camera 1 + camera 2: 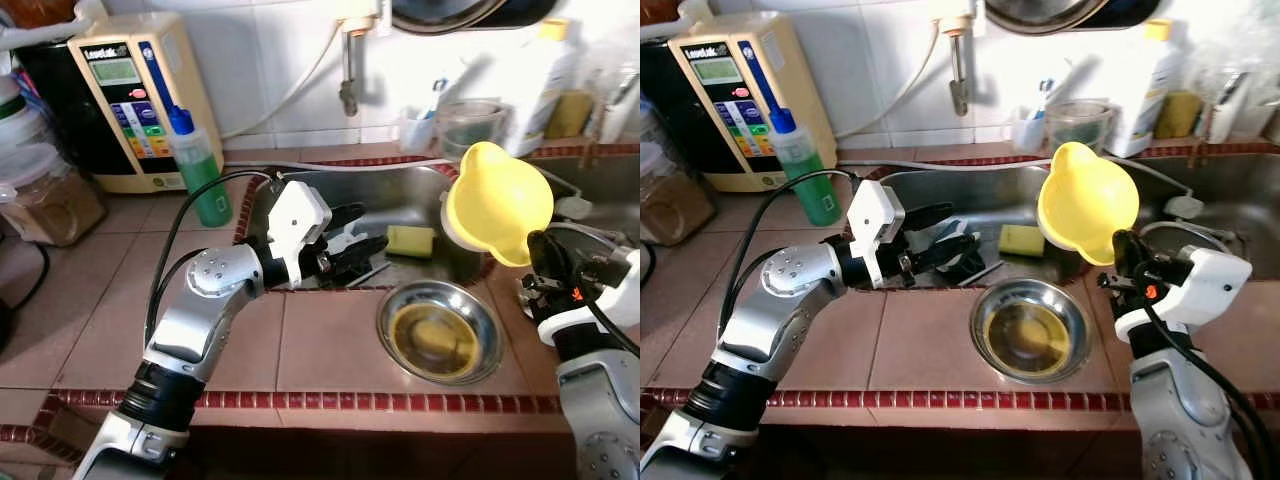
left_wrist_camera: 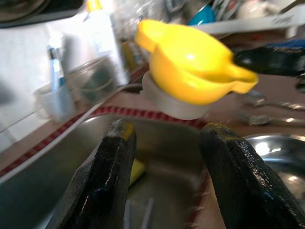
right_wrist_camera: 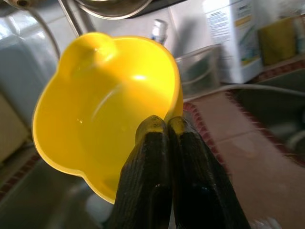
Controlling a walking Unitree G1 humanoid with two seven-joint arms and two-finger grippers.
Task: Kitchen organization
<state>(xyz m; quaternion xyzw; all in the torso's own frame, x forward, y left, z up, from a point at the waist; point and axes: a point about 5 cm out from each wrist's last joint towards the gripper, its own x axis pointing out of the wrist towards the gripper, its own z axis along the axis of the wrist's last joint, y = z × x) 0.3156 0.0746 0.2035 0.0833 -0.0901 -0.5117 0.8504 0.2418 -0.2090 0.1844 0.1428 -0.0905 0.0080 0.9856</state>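
A yellow plastic bowl (image 1: 497, 202) with a grey base hangs tilted above the sink's right edge. My right gripper (image 3: 164, 126) is shut on its rim, its black fingers (image 1: 545, 255) just below the bowl. A steel bowl (image 1: 439, 331) with a yellowish reflection sits on the tiled counter below it. My left gripper (image 1: 365, 232) is open over the front edge of the steel sink (image 1: 400, 195), to the left of the yellow bowl (image 2: 190, 64), with nothing between its fingers (image 2: 102, 176).
A yellow sponge (image 1: 411, 241) lies in the sink. A green bottle with a blue cap (image 1: 197, 166) and a beige water machine (image 1: 135, 95) stand at the left. Cups, a glass and a white bottle (image 1: 545, 85) line the back wall. Cutlery lies at the right.
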